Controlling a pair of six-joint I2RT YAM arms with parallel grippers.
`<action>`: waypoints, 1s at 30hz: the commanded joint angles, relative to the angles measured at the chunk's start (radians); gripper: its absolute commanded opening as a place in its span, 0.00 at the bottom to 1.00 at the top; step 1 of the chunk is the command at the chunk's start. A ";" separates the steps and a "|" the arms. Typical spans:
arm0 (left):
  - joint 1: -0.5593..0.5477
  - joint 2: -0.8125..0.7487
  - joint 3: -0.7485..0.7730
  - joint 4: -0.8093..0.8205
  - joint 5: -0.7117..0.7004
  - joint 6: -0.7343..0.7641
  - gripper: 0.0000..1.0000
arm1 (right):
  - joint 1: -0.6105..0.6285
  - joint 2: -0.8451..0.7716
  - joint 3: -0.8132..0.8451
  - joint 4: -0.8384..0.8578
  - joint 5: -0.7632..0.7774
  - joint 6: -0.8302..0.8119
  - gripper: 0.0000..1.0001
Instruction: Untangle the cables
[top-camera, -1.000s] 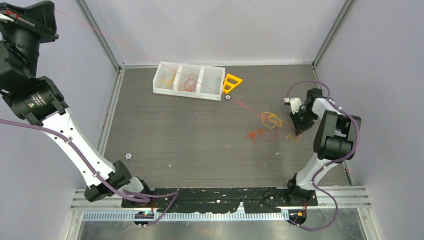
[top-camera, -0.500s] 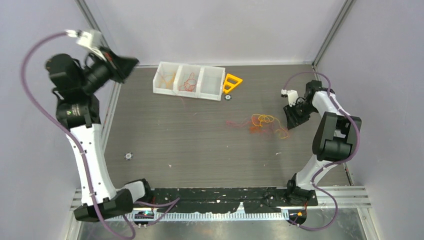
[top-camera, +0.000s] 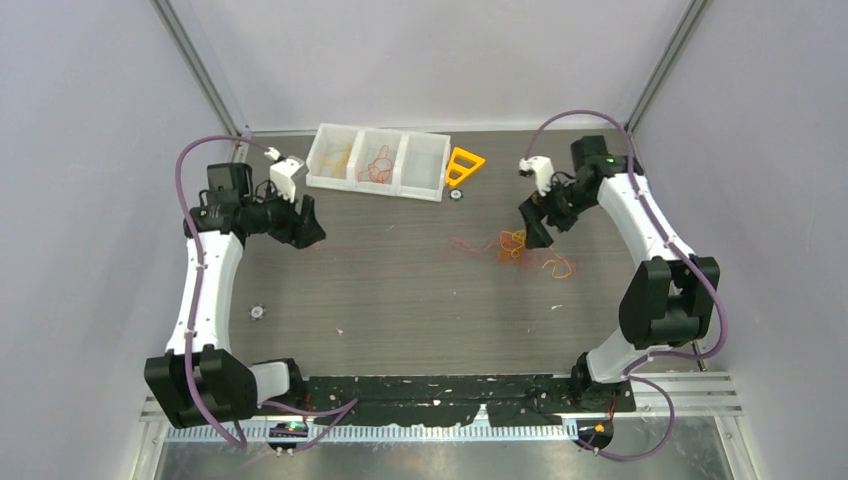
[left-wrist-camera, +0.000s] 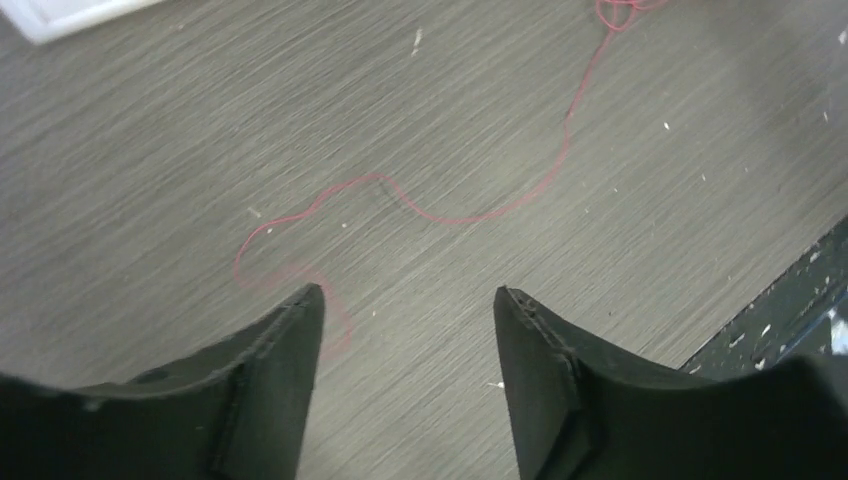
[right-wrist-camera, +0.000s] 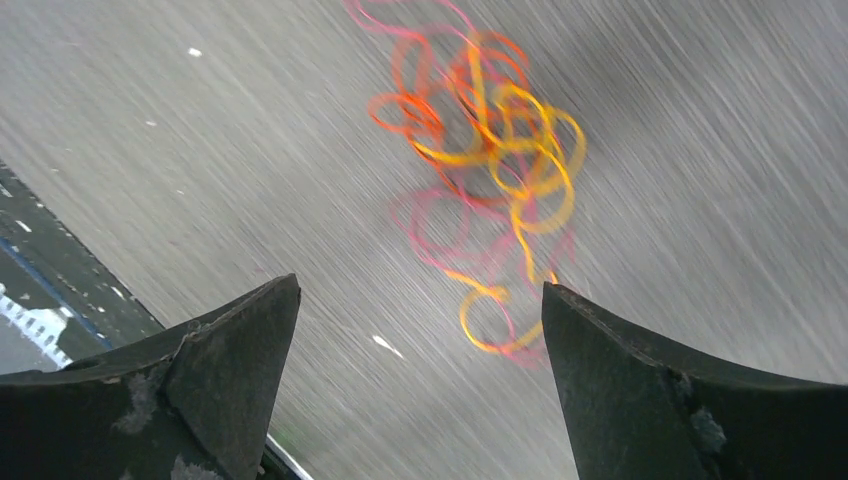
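The cables (top-camera: 515, 245) lie as a small orange, yellow and red clump right of the table's middle. A loose yellow curl (top-camera: 558, 266) lies just right of them, and a thin red strand (top-camera: 468, 243) trails left. My right gripper (top-camera: 531, 226) hovers open just behind the clump. In the right wrist view the cables (right-wrist-camera: 480, 130) lie ahead of the right gripper (right-wrist-camera: 420, 284), with one yellow loop by its right finger. My left gripper (top-camera: 306, 224) is open at the far left over bare table. The left wrist view shows the left gripper (left-wrist-camera: 410, 292) empty above a wavy red strand (left-wrist-camera: 450, 215).
A white three-compartment tray (top-camera: 375, 186) stands at the back with thin strands in its left and middle bins. An orange-yellow triangle (top-camera: 464, 165) lies beside it. Small round fittings sit at the tray's corner (top-camera: 456, 195) and near the left edge (top-camera: 257, 312).
My left arm swung down from high on the left to low over the table and opened, dropping the stretched red strand. My right gripper opened, let go and moved back-left; the clump shifted left.
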 joint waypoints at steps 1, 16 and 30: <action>-0.051 0.009 0.034 0.010 0.138 0.071 0.68 | 0.160 0.014 0.008 0.112 -0.065 0.125 0.96; -0.128 -0.058 -0.099 0.223 0.222 -0.069 0.72 | 0.472 0.412 0.168 0.425 0.110 0.284 0.66; -0.217 -0.104 -0.156 0.336 0.246 -0.107 0.73 | 0.504 0.314 0.135 0.406 0.031 0.324 0.05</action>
